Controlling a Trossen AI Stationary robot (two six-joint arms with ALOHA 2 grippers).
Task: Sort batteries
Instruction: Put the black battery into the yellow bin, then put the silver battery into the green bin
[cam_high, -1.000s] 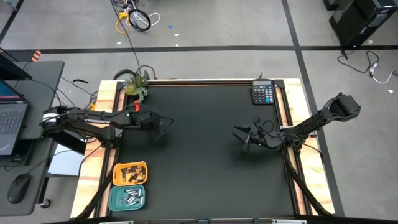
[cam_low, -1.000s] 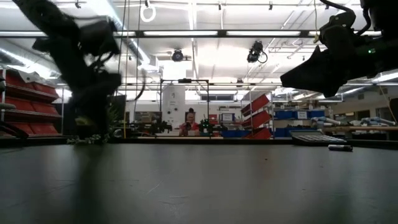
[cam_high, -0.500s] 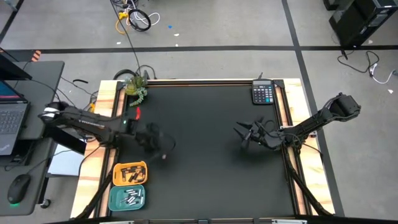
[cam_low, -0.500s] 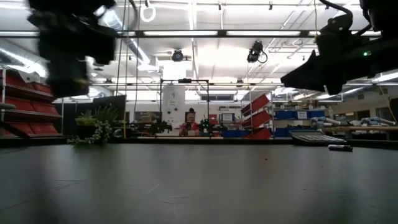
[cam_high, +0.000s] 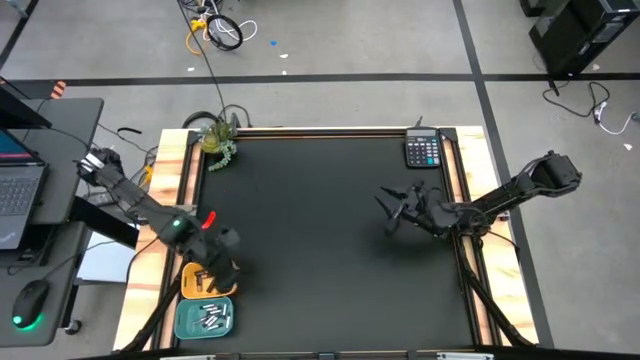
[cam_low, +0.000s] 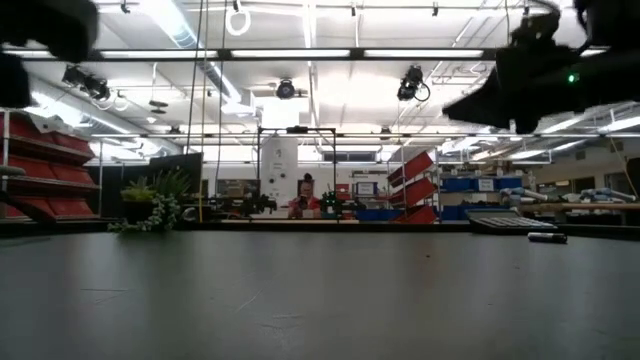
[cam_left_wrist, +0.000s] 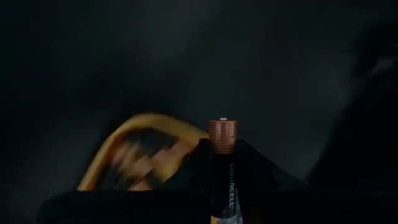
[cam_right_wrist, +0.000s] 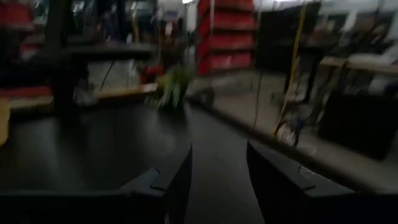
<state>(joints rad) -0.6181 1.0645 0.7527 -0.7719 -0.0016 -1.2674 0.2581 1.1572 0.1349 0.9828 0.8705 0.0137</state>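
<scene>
My left gripper hangs over the orange tray at the table's near left corner, shut on a dark battery with a copper end. The orange tray holds several dark batteries. Just nearer, the teal tray holds several pale batteries. In the left wrist view the orange tray shows blurred beyond the held battery. My right gripper hovers over the table's right half, open, with nothing between its fingers. My left gripper pinches the battery's dark body between its two fingers, the battery lying along them. The copper end sticks out past the fingertips. The fingers slant steeply down from above. The battery is lifted clear, above the orange tray.
A calculator lies at the far right corner, and in the low view a small dark cylinder lies on the mat beside it. A potted plant stands at the far left corner. The black mat is bare between the arms.
My left gripper has swung from the table's left middle toward the near edge, rising and turning, and now hangs over the orange tray with the battery still in its fingers. My right gripper has turned a little in place.
</scene>
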